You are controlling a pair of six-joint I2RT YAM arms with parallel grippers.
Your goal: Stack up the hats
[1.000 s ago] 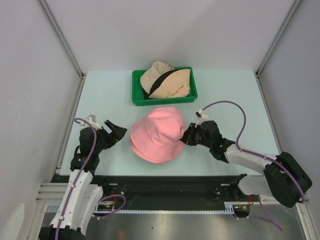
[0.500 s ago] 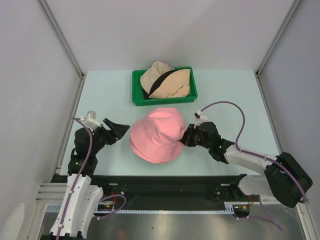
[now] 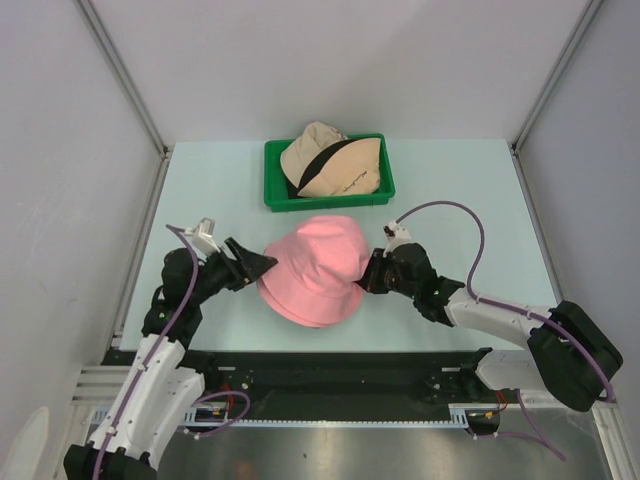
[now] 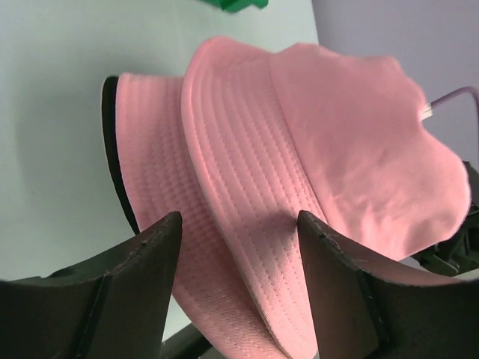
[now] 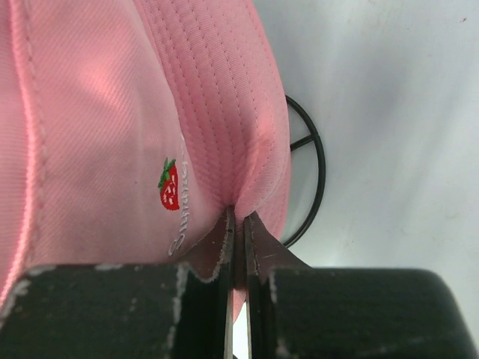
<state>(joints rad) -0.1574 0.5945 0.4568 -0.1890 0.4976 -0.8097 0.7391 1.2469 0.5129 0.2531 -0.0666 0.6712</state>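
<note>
**Pink hat held at 3 o'clock, left jaws spread at 9 o'clock**

You are looking at the pink hat [image 3: 312, 270] sitting crown up in the middle of the table [image 3: 450, 200]. Your right gripper [image 3: 368, 275] is reaching in at the hat's 3 o'clock. Its jaws are pressing together on the brim, with the fabric pinched thin between them. In the right wrist view, a small embroidered strawberry [image 5: 168, 185] is showing on the crown just above that pinch. A black wire stand [image 5: 310, 179] is peeking out from under the brim beside it.

Your left gripper [image 3: 258, 263] is sitting at the hat's 9 o'clock with its jaws standing well apart. In the left wrist view, its fingers [image 4: 146, 277] are straddling the brim's near edge, and the pink fabric is filling the gap between them. You cannot tell whether either finger is touching the cloth.

At 12 o'clock from the pink hat, near but apart, the green tray [image 3: 272, 190] is holding the beige hats [image 3: 335, 165]. They are lying heaped and overhanging its far rim, with a black hat [image 3: 318, 162] showing as a strip between them.
</note>
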